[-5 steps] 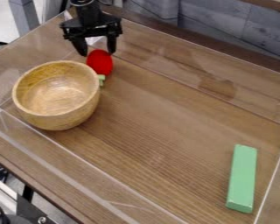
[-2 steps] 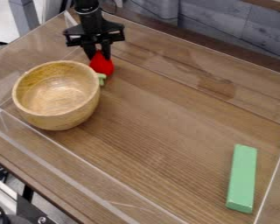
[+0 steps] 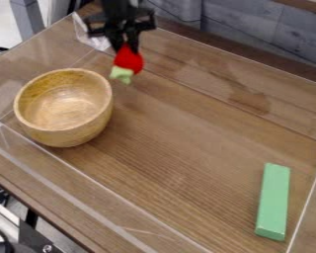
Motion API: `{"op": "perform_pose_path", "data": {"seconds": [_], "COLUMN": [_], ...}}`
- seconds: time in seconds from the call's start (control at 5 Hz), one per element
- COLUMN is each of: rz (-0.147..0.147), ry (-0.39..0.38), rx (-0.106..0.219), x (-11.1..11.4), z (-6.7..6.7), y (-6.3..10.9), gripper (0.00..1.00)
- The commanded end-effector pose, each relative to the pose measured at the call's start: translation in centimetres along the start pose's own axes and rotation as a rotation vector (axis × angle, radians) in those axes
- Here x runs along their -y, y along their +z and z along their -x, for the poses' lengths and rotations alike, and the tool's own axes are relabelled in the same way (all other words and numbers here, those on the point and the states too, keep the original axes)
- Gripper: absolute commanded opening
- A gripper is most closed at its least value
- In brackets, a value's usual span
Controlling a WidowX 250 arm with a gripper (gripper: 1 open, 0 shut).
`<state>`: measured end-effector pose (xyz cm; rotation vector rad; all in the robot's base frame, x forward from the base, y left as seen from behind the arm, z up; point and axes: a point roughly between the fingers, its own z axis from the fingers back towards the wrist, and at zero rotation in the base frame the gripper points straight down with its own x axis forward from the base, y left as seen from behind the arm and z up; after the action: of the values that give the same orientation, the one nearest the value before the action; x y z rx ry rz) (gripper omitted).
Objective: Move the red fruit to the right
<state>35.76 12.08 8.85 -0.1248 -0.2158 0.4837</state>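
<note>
The red fruit (image 3: 126, 62) is a small bright-red strawberry with a pale green cap at its lower end. It hangs above the wooden table (image 3: 188, 128), just right of the wooden bowl (image 3: 64, 106). My gripper (image 3: 123, 49) comes down from the top of the view and is shut on the red fruit. The picture is blurred around the fingers.
A long flat green block (image 3: 273, 201) lies near the right front corner. Clear plastic walls (image 3: 108, 203) run around the table's edges. A grey wall stands behind the table.
The gripper closed on the red fruit beside the bowl, then lifted it off the table and carried it a little to the right.
</note>
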Motion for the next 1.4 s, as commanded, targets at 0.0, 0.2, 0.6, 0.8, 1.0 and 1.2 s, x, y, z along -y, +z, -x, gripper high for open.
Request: {"op": "perform_pose_path", "data": {"seconds": [0.0,0.2,0.6,0.8,1.0,1.2], "rz": [0.03,0.029,0.02,0.014,0.009,0.003], "ry": [-0.053,-0.083,-0.124,-0.134,-0.14,-0.144], "rx": [0.079,0.074,0.063,0.058,0.054,0.05], "x": [2.0,3.5,5.0,5.2,5.2,5.2], "z": [-1.1,-0.5,0.9,1.2,1.5,1.7], "y": [3.0,2.0,0.1,-0.9,-1.7,-2.3], "gripper": [0.0,0.0,0.0,0.0,0.0,0.0]}}
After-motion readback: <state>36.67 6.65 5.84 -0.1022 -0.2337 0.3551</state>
